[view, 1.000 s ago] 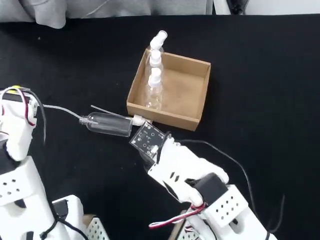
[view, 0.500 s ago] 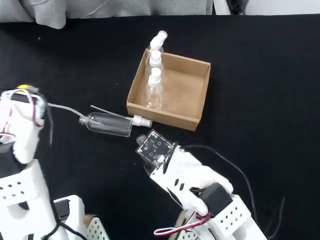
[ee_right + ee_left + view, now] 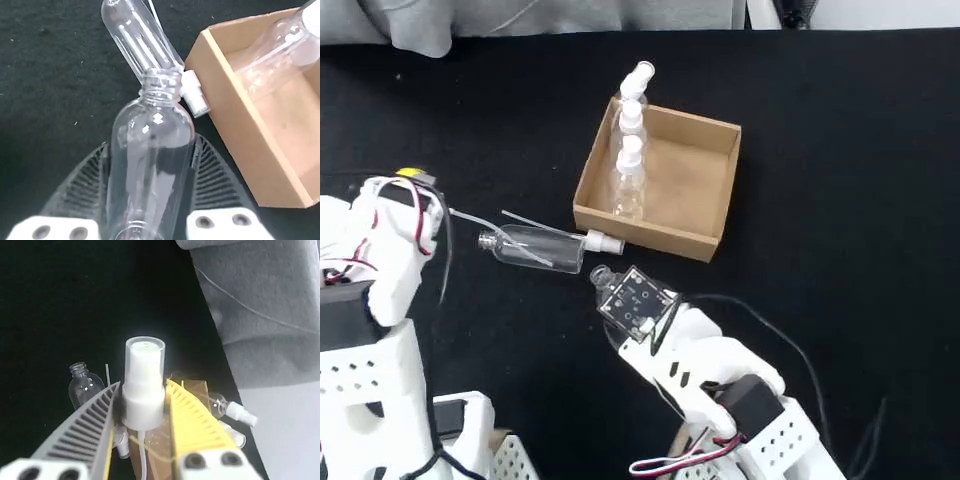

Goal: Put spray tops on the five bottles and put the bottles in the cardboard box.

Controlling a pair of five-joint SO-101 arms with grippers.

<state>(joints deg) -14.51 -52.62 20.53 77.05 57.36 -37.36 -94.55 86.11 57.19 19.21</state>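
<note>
Right pincer's (image 3: 151, 150) open bottle (image 3: 152, 117), neck toward lying bottle (image 3: 134, 35), left pincer's (image 3: 142, 386) spray top (image 3: 144, 360)

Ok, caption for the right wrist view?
Right pincer shut on an uncapped bottle beside the cardboard box.

We take this for a robotics lab bench: a tabletop (image 3: 840, 150) draped in black cloth, a white plastic left arm (image 3: 365, 340) at 8 o'clock, a right arm (image 3: 720, 365) at 5 o'clock, bare wires (image 3: 660, 464) trailing, and grey fabric (image 3: 520, 15) at 12 o'clock.
</note>
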